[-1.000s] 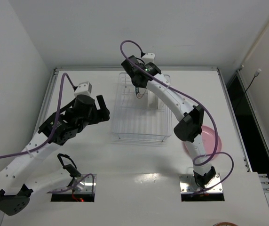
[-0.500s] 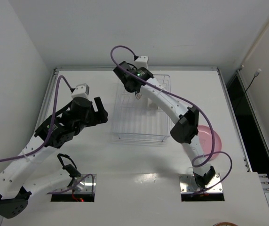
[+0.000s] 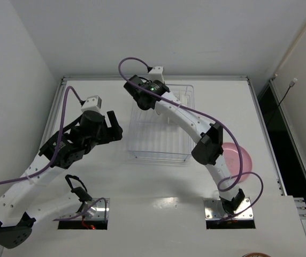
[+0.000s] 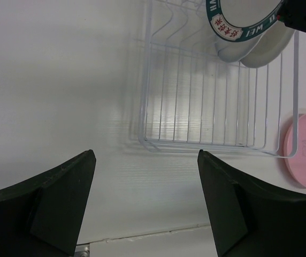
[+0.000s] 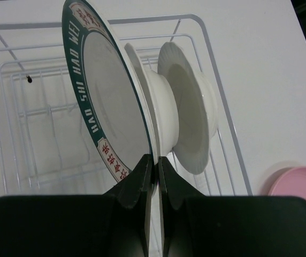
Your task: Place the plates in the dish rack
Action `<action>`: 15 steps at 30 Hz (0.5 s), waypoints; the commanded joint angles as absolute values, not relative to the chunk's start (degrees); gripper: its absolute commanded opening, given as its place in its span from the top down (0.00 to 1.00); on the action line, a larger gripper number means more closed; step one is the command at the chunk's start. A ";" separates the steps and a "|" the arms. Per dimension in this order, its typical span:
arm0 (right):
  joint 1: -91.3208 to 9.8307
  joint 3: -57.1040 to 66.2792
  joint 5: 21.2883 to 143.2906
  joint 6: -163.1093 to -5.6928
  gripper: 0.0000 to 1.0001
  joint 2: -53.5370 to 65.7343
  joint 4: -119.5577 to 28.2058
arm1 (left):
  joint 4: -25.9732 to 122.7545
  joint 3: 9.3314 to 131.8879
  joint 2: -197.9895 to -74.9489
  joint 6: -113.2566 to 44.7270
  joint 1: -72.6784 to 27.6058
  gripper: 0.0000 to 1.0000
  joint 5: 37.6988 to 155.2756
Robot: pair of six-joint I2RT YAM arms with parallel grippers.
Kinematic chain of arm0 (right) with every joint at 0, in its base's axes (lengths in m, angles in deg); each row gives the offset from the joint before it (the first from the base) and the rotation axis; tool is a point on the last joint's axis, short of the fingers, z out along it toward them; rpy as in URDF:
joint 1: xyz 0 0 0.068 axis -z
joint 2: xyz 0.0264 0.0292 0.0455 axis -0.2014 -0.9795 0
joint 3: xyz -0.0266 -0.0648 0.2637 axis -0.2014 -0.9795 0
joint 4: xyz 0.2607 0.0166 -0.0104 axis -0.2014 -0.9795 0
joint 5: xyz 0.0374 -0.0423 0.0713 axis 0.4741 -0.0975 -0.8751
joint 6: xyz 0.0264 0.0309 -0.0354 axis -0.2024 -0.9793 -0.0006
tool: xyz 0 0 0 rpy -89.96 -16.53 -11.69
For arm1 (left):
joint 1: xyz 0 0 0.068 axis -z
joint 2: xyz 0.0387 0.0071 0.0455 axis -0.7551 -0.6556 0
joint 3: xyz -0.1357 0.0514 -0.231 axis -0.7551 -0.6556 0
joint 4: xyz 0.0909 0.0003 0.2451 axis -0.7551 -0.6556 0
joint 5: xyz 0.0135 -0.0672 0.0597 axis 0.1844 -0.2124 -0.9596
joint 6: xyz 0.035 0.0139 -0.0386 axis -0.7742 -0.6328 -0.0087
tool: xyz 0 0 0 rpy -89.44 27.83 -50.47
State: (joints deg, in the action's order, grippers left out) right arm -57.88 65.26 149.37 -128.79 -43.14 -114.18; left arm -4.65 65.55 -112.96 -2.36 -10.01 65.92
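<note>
From above: task judged about midway. Dish rack (image 3: 161, 142) toward the far middle of the bench (image 3: 142, 182). Pink plate (image 3: 241, 158) flat on the bench just right of the rack's near corner, partly under the right arm, not yet loaded. Right end effector (image 3: 145, 100) poised over the rack's far left part; whatever it grips hidden beneath the wrist from here. Left end effector (image 3: 114, 124) off to the left of the rack, well apart from every plate.

From the left wrist: fingers (image 4: 56, 203) wide apart, gripping nothing, with only bare bench and the rack's near end between them. Teal-rimmed plate (image 4: 238, 21) at the rack's far end, its upper part cut off by the frame edge. Two pale dishes just behind it. Pink plate outside the wire, beside the rack's right wall.

From the right wrist: fingers (image 5: 137, 184) pressed together on the near rim of the teal-rimmed plate, clamped tight, plate upright on edge over the rack. Cannot tell whether its far edge sits between the dividers yet. Two pale dishes standing on edge just beyond it, inside the rack; contact with them unclear.

Judged done: two pale dishes racked. In hand: the teal-rimmed plate, at the rack but not released. Left: seating and letting go of that one, then fetching the pink plate from the bench.
</note>
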 commanded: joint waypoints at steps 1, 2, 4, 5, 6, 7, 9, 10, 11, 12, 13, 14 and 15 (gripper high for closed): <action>-58.02 67.48 154.96 -128.22 1.00 -39.03 -113.29 | -4.07 65.50 -112.48 -3.22 -9.31 0.25 65.81; -58.02 66.86 154.97 -128.21 1.00 -39.03 -113.28 | -4.07 65.50 -112.48 -3.22 -9.31 0.25 66.34; -58.02 66.85 154.97 -128.21 1.00 -39.03 -113.28 | -4.07 65.50 -112.48 -3.22 -9.31 0.25 66.34; -58.02 66.85 154.97 -128.73 1.00 -39.81 -113.28 | -4.07 65.50 -112.48 -3.22 -9.31 0.25 66.34; -58.02 66.85 154.45 -128.74 1.00 -40.34 -113.28 | -4.07 65.50 -112.48 -3.22 -9.31 0.25 66.34; -58.02 66.85 153.92 -128.74 1.00 -40.35 -113.28 | -4.60 65.50 -112.48 -3.22 -9.31 0.25 66.34; -58.02 66.33 153.13 -129.26 1.00 -42.01 -113.28 | -4.60 65.50 -112.48 -3.22 -9.31 0.25 66.34; -58.02 66.33 152.08 -129.27 1.00 -42.02 -113.28 | -4.60 65.50 -112.48 -3.22 -9.31 0.25 66.34; -58.02 65.80 151.37 -129.27 1.00 -42.54 -112.59 | -5.30 65.50 -112.48 -3.22 -9.31 0.25 66.34; -58.02 65.19 150.67 -129.27 1.00 -42.55 -111.80 | -5.30 65.50 -112.48 -3.22 -9.31 0.25 66.34; -58.02 65.18 149.36 -129.88 1.00 -43.24 -111.79 | -5.30 65.50 -112.48 -3.22 -9.31 0.25 66.34; -58.02 64.66 148.74 -129.88 1.00 -43.25 -111.18 | -5.91 65.50 -112.48 -3.22 -9.31 0.25 66.34; -58.02 64.66 148.21 -129.88 1.00 -44.03 -110.65 | -5.92 65.50 -112.48 -3.22 -9.31 0.25 65.82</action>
